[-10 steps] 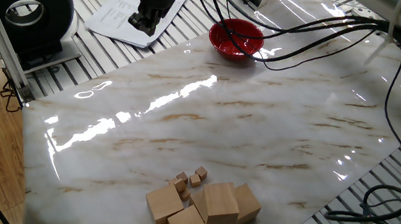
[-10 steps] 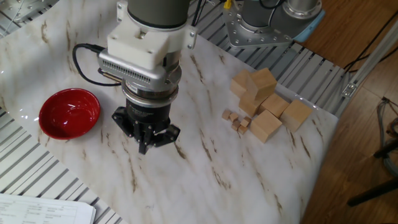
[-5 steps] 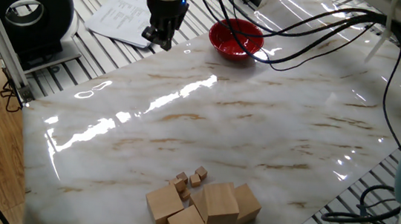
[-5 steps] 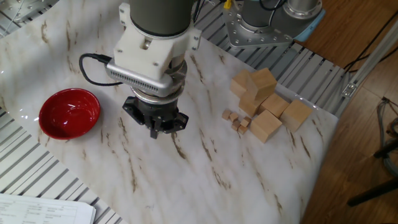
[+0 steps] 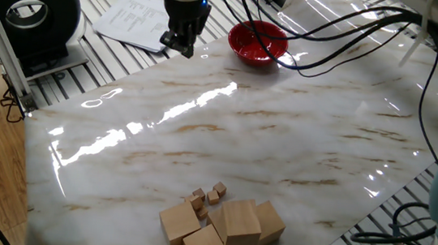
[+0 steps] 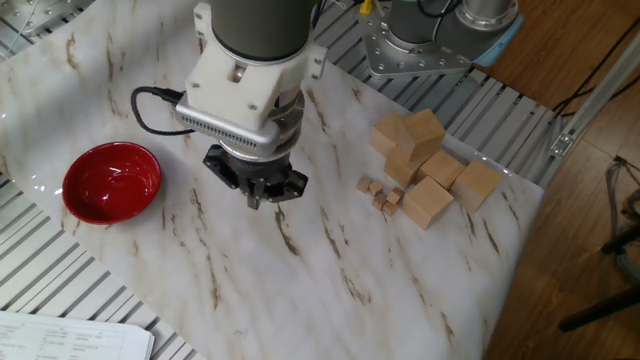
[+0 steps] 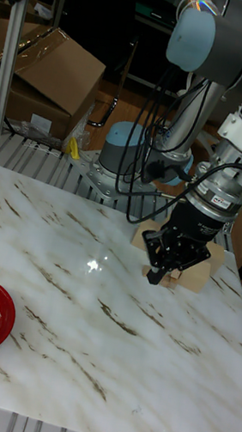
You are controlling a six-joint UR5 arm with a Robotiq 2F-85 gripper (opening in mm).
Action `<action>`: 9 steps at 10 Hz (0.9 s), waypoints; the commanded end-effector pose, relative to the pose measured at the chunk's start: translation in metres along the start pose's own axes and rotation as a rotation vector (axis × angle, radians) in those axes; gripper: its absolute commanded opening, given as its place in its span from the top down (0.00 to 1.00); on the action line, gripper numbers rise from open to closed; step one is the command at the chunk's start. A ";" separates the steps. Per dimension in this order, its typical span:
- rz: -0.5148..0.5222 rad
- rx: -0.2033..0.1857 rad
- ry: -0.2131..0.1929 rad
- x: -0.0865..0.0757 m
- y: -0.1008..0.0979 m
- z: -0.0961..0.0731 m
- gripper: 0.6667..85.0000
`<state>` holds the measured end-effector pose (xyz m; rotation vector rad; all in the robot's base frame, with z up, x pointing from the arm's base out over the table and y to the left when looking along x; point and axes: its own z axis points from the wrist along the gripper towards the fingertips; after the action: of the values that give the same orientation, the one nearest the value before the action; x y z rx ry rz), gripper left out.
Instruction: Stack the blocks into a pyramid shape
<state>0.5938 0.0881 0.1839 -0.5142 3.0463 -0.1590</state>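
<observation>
Several large tan wooden blocks [image 5: 240, 221] lie in a loose cluster at the table's near corner, and one block [image 6: 423, 130] rests on top of others. No stepped pyramid shape shows. My gripper [image 5: 180, 47] hangs over the far side of the marble table, close to the red bowl and well away from the blocks [image 6: 428, 200]. Its fingers look shut with nothing between them. In the tall fixed view the gripper [image 7: 165, 272] hides most of the blocks [image 7: 201, 274] behind it.
A red bowl [image 5: 257, 42] sits on the table beside the gripper, also visible as the bowl [image 6: 112, 180]. Tiny wooden cubes [image 6: 381, 193] lie next to the big blocks. Black cables [image 5: 350, 34] trail over the table's far right. Papers [image 5: 137, 12] lie off the table edge.
The gripper has moved a little over the table, drifting towards the blocks' side. The blocks and bowl have not moved.
</observation>
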 end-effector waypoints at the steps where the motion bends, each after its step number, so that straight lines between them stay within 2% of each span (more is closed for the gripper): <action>1: 0.024 0.014 0.040 0.012 -0.005 -0.003 1.00; 2: 0.020 0.030 0.045 0.013 -0.012 -0.004 1.00; 4: 0.064 -0.035 0.058 0.017 0.003 -0.006 1.00; 5: 0.058 -0.021 0.051 0.016 -0.006 -0.007 1.00; 6: 0.057 -0.028 0.036 0.016 -0.010 -0.011 1.00; 8: 0.107 -0.087 0.016 0.019 -0.009 -0.027 1.00; 9: 0.131 -0.091 -0.002 0.017 -0.012 -0.032 1.00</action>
<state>0.5797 0.0748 0.2009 -0.3975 3.0985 -0.1008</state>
